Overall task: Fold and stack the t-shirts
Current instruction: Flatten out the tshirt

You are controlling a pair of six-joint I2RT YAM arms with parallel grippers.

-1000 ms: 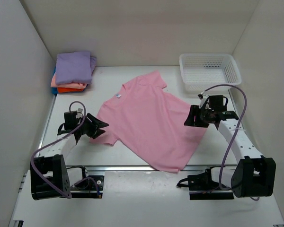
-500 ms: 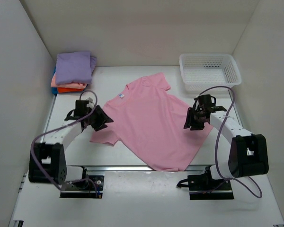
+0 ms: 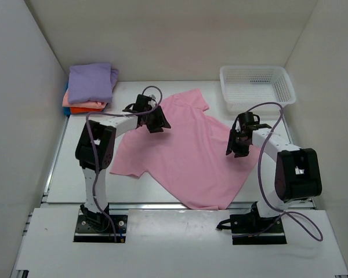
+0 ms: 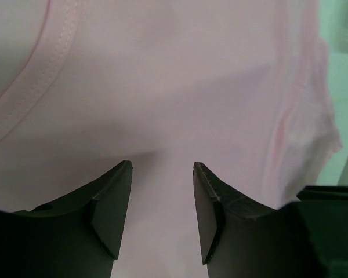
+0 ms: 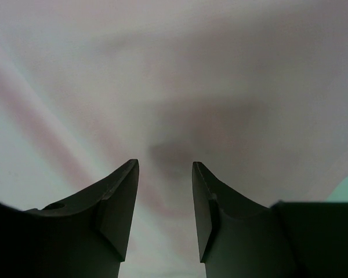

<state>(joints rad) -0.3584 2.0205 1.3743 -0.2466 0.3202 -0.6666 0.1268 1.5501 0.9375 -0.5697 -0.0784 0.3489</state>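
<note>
Across the middle of the top view, the pink t-shirt (image 3: 185,153) lay spread flat and slanted on the bench (image 3: 64,174), collar toward the upper left and hem toward the lower right, not yet folded. The left end effector (image 3: 156,120) sat over the collar end, and the right end effector (image 3: 235,145) sat over the shirt's right-hand edge. That pairing looked chosen so each arm could take one side of the cloth for a fold. At the upper left of the frame the folded shirts (image 3: 90,87) made a stack, lavender on top, probably where this one belonged. The basket (image 3: 256,87) stood at the upper right, apart from the cloth.

From the left wrist, the left end effector (image 4: 162,197) was released, jaws spread with only pink fabric in the gap. The collar seam (image 4: 40,75) curved through the upper left and a sleeve (image 4: 310,116) ended at the right, so the jaws were lined up over the shoulder between them. Whether the tips touched the cloth could not be told.

From the right wrist, the right end effector (image 5: 165,197) was likewise released, nothing pinched. A dark shadow on the fabric just ahead suggested it hung close above, ready to pinch.
</note>
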